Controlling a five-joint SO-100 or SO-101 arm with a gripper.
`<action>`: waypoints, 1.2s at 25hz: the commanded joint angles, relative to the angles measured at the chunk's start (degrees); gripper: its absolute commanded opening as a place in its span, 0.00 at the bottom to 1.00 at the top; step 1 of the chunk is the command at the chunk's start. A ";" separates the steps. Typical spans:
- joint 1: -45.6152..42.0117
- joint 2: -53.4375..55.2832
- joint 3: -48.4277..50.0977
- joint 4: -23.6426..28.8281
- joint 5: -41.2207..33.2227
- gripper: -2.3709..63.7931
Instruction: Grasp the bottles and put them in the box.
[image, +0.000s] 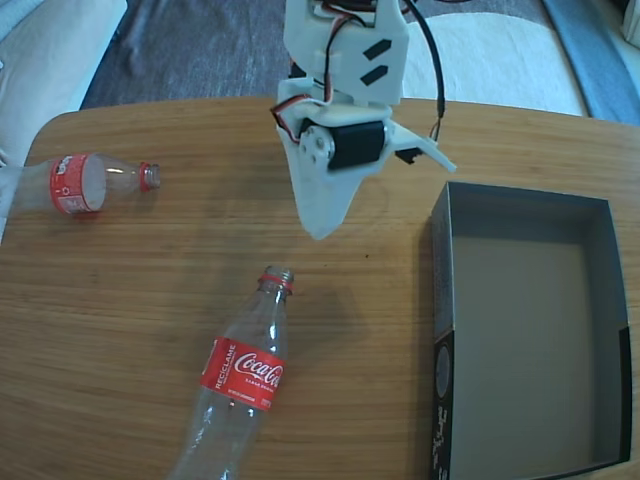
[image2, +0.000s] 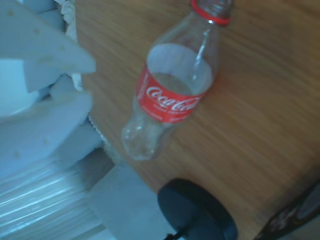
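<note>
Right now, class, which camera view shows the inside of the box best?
The fixed view: the box lies open with its whole grey floor visible and empty. The wrist view shows at most a dark corner at its lower right edge, too blurred to identify.

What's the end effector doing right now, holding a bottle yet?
End effector: holding nothing, above the table; open or closed cannot be told. Both bottles lie on the table.

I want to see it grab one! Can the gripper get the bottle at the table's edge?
Probably yes. That bottle lies alone on the table, nothing covering it, and the gripper hangs above bare wood nearby.
</note>
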 joint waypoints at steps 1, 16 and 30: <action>0.09 -0.97 -5.54 2.72 -0.26 0.04; -2.46 -5.71 -9.32 9.32 -3.52 0.04; 0.09 -17.67 -8.35 9.23 -31.29 0.36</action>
